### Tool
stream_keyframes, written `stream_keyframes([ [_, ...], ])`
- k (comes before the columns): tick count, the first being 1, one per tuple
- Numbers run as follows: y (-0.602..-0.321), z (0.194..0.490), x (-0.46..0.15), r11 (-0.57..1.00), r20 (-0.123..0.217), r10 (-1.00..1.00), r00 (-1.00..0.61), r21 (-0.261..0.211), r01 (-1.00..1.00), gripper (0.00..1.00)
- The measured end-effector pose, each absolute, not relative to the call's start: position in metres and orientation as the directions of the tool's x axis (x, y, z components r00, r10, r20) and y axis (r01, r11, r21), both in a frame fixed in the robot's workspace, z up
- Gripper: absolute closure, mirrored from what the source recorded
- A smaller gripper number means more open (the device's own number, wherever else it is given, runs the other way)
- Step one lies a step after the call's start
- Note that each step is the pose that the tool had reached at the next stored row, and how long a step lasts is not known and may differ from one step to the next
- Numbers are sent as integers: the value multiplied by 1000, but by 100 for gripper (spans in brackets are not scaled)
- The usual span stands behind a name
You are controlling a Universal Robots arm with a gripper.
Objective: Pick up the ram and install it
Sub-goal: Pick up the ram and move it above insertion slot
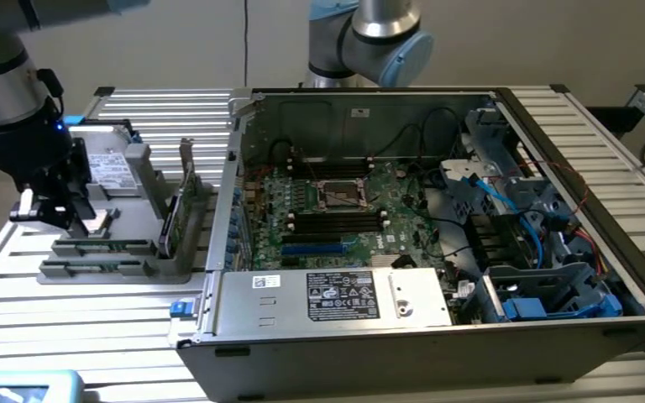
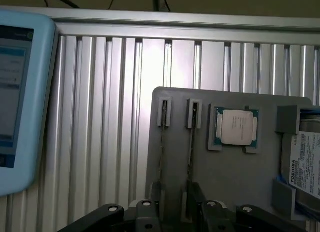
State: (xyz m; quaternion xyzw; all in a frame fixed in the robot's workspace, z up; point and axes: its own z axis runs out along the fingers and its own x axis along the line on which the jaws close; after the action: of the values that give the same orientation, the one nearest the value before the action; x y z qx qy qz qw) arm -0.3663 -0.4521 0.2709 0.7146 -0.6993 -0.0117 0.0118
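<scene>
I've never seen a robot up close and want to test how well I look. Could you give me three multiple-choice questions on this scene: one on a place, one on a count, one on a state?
1. Where is the pincer?
A) on the floor
B) above the gray tray beside the computer case
C) inside that case

2. How many ram sticks stand in the tray's slots?
A) two
B) four
C) none

3. How is the pincer?
A) shut on a stick
B) open, gripping nothing
C) shut on a screwdriver

Answers:
1 B: it hangs over the tray, on the exterior view's left of the case.
2 A: the wrist view shows two thin sticks, edge-up, in side-by-side slots.
3 B: its jaws stand apart and both sticks sit in their slots.
</scene>
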Motion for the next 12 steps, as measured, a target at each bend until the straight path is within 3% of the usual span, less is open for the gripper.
stream_keyframes([
  [12,-453,251,-367,-19,0,-1000,19,16,-1000,64],
])
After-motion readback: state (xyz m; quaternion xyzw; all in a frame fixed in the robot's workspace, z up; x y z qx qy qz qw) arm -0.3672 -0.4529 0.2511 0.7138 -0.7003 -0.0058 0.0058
